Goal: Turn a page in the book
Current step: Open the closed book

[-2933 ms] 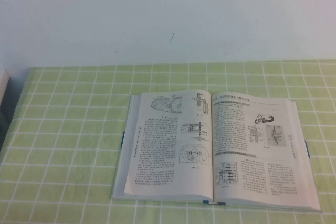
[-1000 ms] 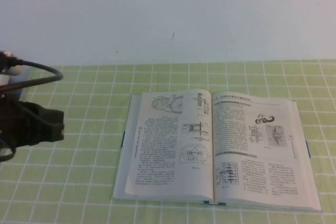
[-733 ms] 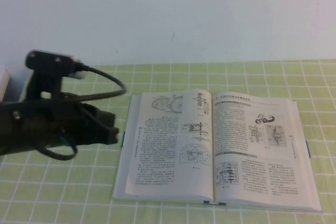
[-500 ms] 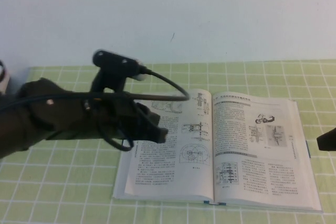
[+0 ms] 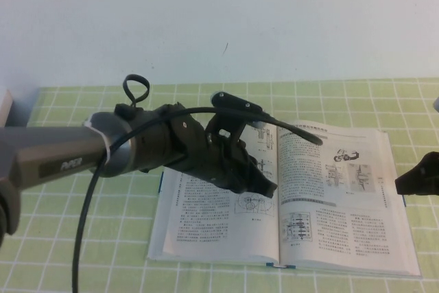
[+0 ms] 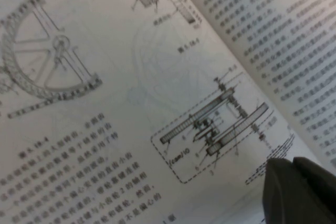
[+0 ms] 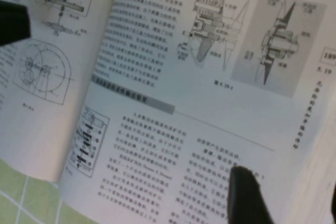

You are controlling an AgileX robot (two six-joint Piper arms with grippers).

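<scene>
The book (image 5: 285, 193) lies open and flat on the green checked tablecloth (image 5: 82, 238), its spine gutter running from the far edge toward the near edge, blue cover edges showing at the left side and at the near edge by the spine. Relative to that gutter, the left page (image 5: 206, 217) carries a column of text and mechanical line drawings, and the right-hand page (image 5: 343, 197) carries dense text with a grey heading bar and shaded drawings. The left gripper (image 5: 264, 184) reaches in from the left on its long dark arm (image 5: 68, 159) and sits over the left page just beside the gutter, about halfway down the page, a black cable (image 5: 274, 123) looping above it — whether it touches the paper cannot be told, and whether its jaws are open or closed cannot be told either. In the left wrist view a dark fingertip (image 6: 299, 192) sits close over the paper near a boxed drawing. The right gripper (image 5: 420, 180) shows only as a dark tip at the book's outer right edge, well apart from the gutter; its jaws are open — the right wrist view shows two dark fingertips set apart above the right-hand page (image 7: 210, 103).
</scene>
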